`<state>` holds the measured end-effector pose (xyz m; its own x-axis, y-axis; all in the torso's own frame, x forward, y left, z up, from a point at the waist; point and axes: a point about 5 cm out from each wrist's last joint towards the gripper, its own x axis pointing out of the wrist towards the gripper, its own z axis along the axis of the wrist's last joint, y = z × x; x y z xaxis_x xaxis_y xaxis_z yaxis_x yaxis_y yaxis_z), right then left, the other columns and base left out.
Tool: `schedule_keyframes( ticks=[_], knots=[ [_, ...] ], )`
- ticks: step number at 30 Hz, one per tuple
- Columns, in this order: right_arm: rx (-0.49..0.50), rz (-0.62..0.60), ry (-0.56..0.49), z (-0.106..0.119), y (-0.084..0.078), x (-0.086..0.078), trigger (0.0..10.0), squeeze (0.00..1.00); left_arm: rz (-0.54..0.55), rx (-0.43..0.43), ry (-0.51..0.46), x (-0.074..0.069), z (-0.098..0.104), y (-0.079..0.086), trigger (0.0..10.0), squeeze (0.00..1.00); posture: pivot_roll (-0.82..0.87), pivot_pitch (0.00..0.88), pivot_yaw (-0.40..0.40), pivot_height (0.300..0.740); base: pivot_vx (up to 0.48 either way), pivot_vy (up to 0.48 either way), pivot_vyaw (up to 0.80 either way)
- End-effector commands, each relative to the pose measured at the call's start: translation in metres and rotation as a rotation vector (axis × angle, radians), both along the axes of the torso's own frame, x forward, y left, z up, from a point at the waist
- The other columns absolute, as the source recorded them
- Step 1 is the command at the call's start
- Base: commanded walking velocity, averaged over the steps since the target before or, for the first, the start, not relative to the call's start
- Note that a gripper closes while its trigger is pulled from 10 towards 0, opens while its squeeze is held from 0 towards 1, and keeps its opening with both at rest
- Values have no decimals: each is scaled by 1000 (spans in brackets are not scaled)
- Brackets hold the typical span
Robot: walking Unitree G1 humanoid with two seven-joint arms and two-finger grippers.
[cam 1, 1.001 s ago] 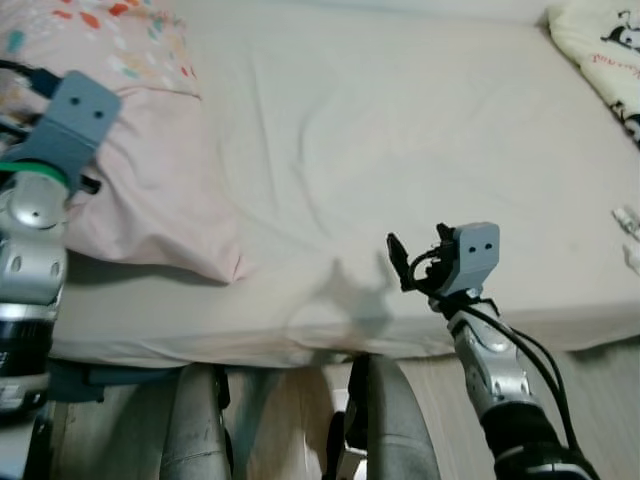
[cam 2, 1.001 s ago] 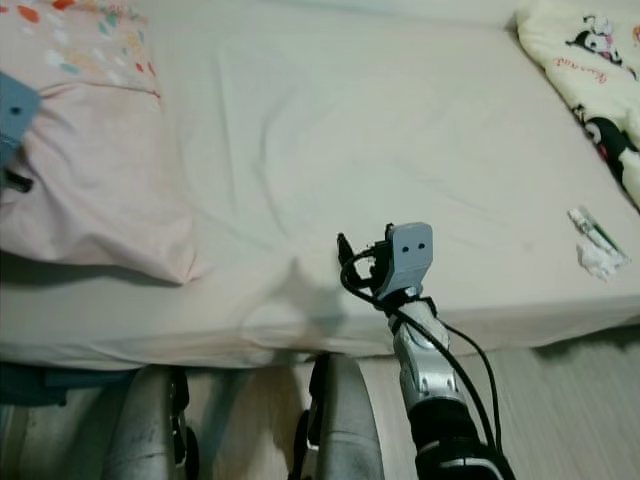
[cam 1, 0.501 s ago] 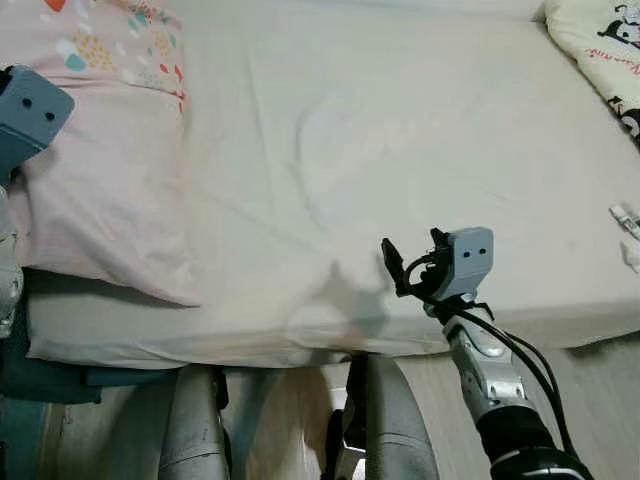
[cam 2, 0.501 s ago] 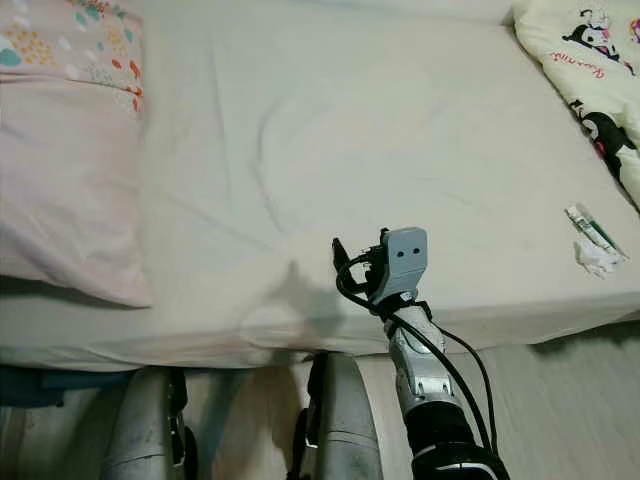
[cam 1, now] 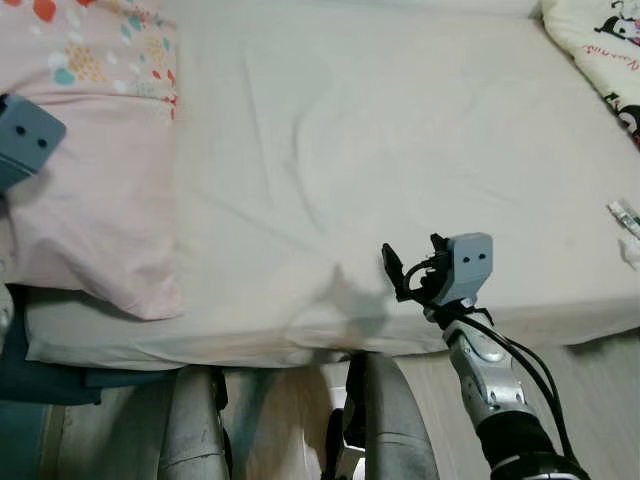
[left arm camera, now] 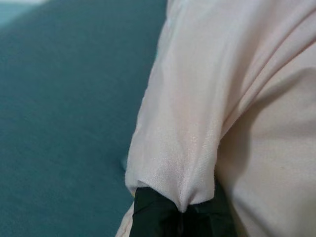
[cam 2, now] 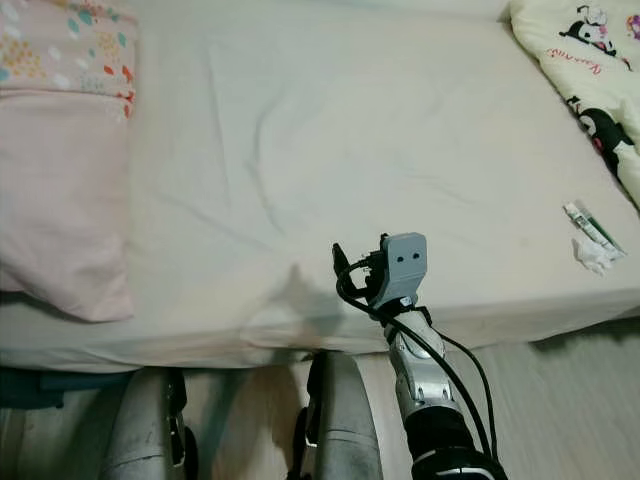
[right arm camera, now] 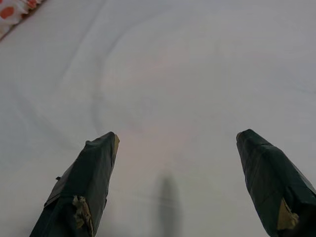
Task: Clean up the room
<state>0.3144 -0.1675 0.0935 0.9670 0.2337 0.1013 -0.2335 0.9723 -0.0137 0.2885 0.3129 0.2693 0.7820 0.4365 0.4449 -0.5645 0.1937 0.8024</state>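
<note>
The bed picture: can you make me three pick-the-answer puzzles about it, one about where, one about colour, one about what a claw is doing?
1. Where is the pink pillow?
A. on the bed's left side
B. on the floor
C. at the bed's right end

2. What colour is the bed sheet?
A. dark blue
B. cream white
C. green

3. What is the left claw doing?
A. hanging open
B. pinching the pillow's fabric
C. holding a cup

Answers: 1 A, the pillow lies at the robot's left. 2 B, the sheet looks pale cream. 3 B, the left wrist view shows pink cloth bunched between the black fingertips.
</note>
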Motion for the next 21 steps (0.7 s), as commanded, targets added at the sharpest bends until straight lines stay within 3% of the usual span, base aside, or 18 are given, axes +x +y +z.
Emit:
schedule_keyframes(
  ticks=[1,4,5,7,8,9,13,14,18,21],
  knots=[
    [-2,-8,25,-6,-3,-3,10000,0,-16,-29,29,2,-12,-4,10000,0,150,161,-103,603,0,0,0],
    [-2,-7,24,-5,-3,-2,10000,0,-27,-65,41,6,-20,-6,10000,0,150,161,-103,603,0,0,0],
    [-2,-6,24,-5,-3,-2,10000,0,-53,-92,9,11,-24,-13,10000,1000,149,159,-109,603,0,0,0],
    [-2,-3,24,-5,-2,-3,10000,0,-88,-127,-112,17,-18,-24,10000,1000,149,159,-109,603,0,0,0],
    [-2,-3,24,-5,-2,-3,10000,0,-88,-127,-112,17,-18,-24,10000,1000,149,159,-109,603,0,0,0],
    [-2,-5,24,-6,-3,-4,10000,0,-78,-133,-224,15,-9,-27,10000,1000,149,159,-109,603,0,0,0],
    [-1,-8,26,-7,-4,-5,10000,0,-26,-78,-330,5,3,-25,10000,1000,149,159,-109,603,0,0,0],
    [0,-8,26,-7,-3,-5,10000,0,-11,-72,-366,0,8,-24,10000,0,149,159,-109,603,0,0,0],
    [1,-2,29,-8,-1,-5,10000,0,-24,-66,-467,-16,26,-25,10000,0,146,163,-110,603,0,0,0],
    [1,1,30,-8,-1,-4,10000,0,-41,-72,-472,-20,29,-27,10000,0,146,163,-110,603,0,0,0]
  ],
)
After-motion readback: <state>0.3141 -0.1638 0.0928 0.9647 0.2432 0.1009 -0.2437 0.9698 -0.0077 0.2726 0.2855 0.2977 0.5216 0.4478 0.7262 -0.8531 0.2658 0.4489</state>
